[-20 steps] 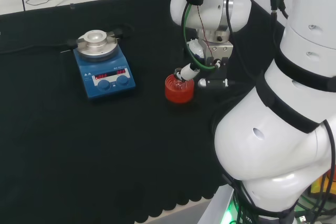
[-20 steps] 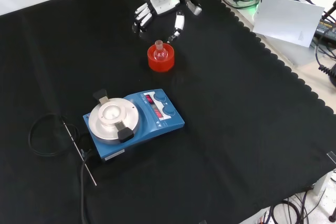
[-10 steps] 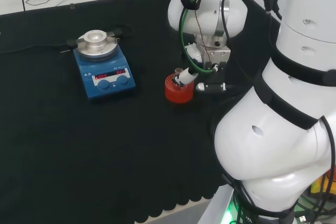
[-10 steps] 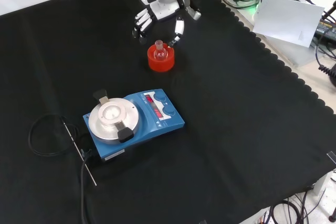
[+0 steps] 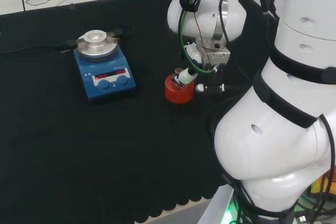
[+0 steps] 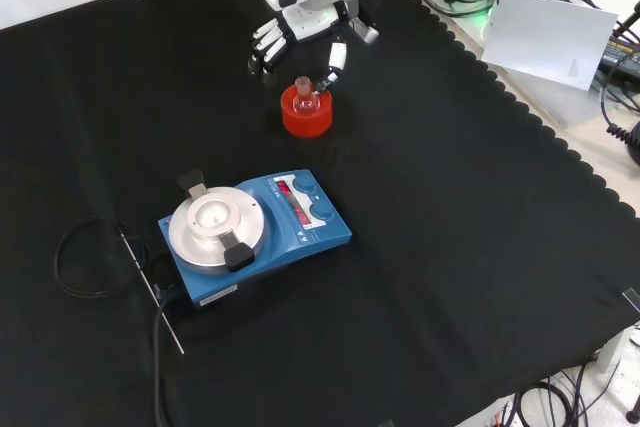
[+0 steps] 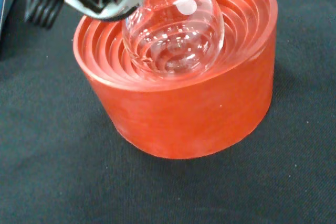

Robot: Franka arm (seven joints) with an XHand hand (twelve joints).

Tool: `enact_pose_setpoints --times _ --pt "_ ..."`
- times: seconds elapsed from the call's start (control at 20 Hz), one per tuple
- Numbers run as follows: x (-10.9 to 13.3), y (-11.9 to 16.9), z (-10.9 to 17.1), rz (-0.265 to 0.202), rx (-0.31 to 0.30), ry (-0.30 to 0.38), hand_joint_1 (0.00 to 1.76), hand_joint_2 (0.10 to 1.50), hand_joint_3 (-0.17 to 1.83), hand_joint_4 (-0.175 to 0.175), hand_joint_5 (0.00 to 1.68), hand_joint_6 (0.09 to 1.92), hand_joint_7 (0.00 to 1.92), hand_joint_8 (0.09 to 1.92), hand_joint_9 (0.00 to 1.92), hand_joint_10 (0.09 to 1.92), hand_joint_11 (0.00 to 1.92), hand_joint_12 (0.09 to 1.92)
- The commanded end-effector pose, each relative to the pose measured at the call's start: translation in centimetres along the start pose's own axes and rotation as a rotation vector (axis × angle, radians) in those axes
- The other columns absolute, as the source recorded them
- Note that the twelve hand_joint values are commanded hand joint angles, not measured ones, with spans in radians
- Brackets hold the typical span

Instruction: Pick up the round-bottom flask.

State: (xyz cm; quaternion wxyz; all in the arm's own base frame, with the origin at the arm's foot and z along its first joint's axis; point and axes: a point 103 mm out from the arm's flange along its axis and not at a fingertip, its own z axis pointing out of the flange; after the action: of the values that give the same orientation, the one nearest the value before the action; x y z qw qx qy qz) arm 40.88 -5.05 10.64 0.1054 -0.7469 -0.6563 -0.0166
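flask just below hand

In the front view we find the table taking up nearly the whole frame. The stand sits upper centre, with the round-bottom flask resting in it, neck up. The hand hangs just above and behind the stand, near the top edge, its fingers to the upper left of the flask and its thumb to the upper right. The hotplate lies below and left of the stand, well apart. A cable coils at the hotplate's left, and a thin rod lies slantwise beside it.

In the head view we see the hotplate upper left and the stand right of it, at centre.
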Motion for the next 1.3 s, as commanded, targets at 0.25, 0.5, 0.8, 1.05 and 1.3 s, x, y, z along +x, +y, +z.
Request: enact_pose_setpoints --times 0.25,0.5,0.8,1.05,1.3 --pt "0.19 0.09 0.28 -0.012 -0.008 -0.007 0.93 0.59 0.65 -0.083 0.73 0.82 0.24 0.72 0.47 0.71 0.2 1.4" --pt "0.18 0.11 0.31 -0.01 -0.014 -0.016 0.93 0.6 0.65 -0.083 0.77 0.82 0.25 0.72 0.48 0.71 0.21 1.4" --pt "0.17 0.36 -0.01 -0.011 -0.022 -0.029 0.95 0.6 0.64 -0.078 0.83 0.81 0.27 0.72 0.5 0.7 0.23 1.39" --pt "-0.04 0.43 -0.01 -0.007 -0.015 -0.037 0.97 0.62 0.65 -0.075 0.93 0.8 0.3 0.73 0.52 0.69 0.26 1.37" --pt "-0.28 0.47 0.08 -0.009 -0.002 -0.038 0.98 0.63 0.65 -0.075 0.95 0.8 0.3 0.73 0.53 0.69 0.26 1.37"
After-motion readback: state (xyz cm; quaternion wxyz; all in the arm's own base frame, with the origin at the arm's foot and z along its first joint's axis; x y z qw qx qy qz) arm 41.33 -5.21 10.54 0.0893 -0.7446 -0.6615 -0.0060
